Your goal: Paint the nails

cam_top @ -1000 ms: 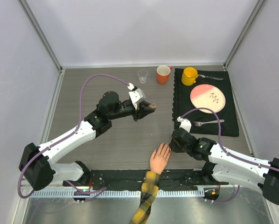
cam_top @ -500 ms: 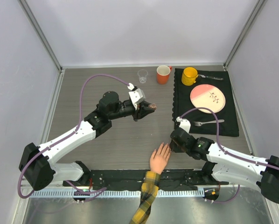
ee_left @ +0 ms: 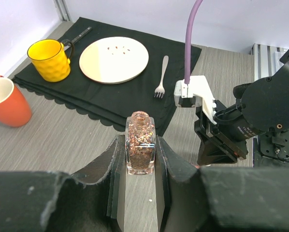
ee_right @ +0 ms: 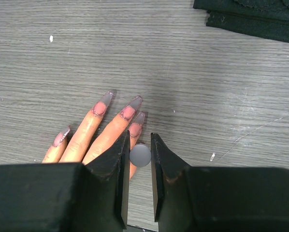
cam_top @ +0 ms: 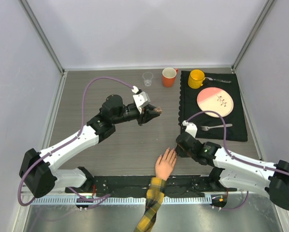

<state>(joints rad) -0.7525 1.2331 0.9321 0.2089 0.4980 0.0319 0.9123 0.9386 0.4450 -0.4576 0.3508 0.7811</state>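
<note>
The peach fake hand (cam_top: pixel 165 164) with a yellow-and-black plaid sleeve (cam_top: pixel 151 208) lies palm down at the table's near edge. In the right wrist view its long pointed nails (ee_right: pixel 129 112) show pink patches near their bases. My right gripper (cam_top: pixel 178 149) hovers at the hand's right fingertips. In its own view the right gripper (ee_right: pixel 140 137) is shut on a small round grey brush cap (ee_right: pixel 140 155), seen end-on above a finger; the brush itself is hidden. My left gripper (cam_top: pixel 154 112) is shut on an open glitter polish bottle (ee_left: pixel 140 142) and holds it upright above mid-table.
A black mat (cam_top: pixel 236 130) at the right carries a pink plate (cam_top: pixel 214 101), a fork (cam_top: pixel 214 127) and a yellow mug (cam_top: pixel 196 78). An orange cup (cam_top: pixel 169 77) and a clear glass (cam_top: pixel 148 78) stand at the back. My right arm (ee_left: pixel 260 116) shows in the left wrist view.
My right gripper has crept slightly left toward the hand's fingertips. The left arm and the bottle have not moved.
</note>
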